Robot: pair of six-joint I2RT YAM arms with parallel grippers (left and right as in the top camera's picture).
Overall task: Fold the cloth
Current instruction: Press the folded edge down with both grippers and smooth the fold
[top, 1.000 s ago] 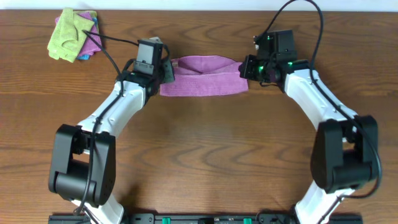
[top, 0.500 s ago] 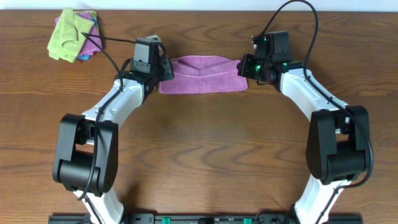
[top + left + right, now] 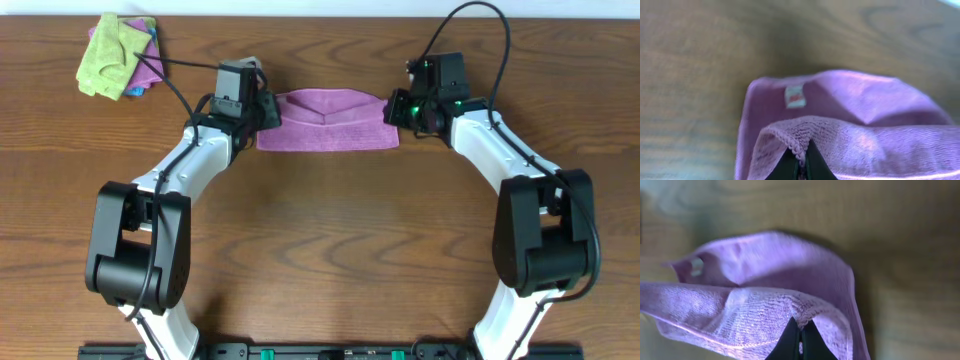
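Purple soft towel-like cloth, seen from overhead as a wide band close to the far edge of the brown wooden table, about midway between the far corners. Looked doubled over once, long edges roughly together, with a shallow crease dipping in the middle of the top layer. Judged well into the first fold but not finished: upper layer not yet let go and, in the wrist views, raised a little over the lower layer rather than flat on it. Probably remaining: setting the top layer down, releasing, perhaps a second fold across the width.

At the band's left end, the left gripper; at its right end, the right gripper. Seen close from the left wrist: dark fingertips pressed together with almost no gap, pinching the stitched hem of the upper layer, with a small white tag showing on the lower layer beyond. Seen from the right wrist: the same narrow pinch on the hem at the opposite end. Neither claw touched the wood.

Heap of lime-green, pink and blue cloths in the far left corner, well apart from the work.
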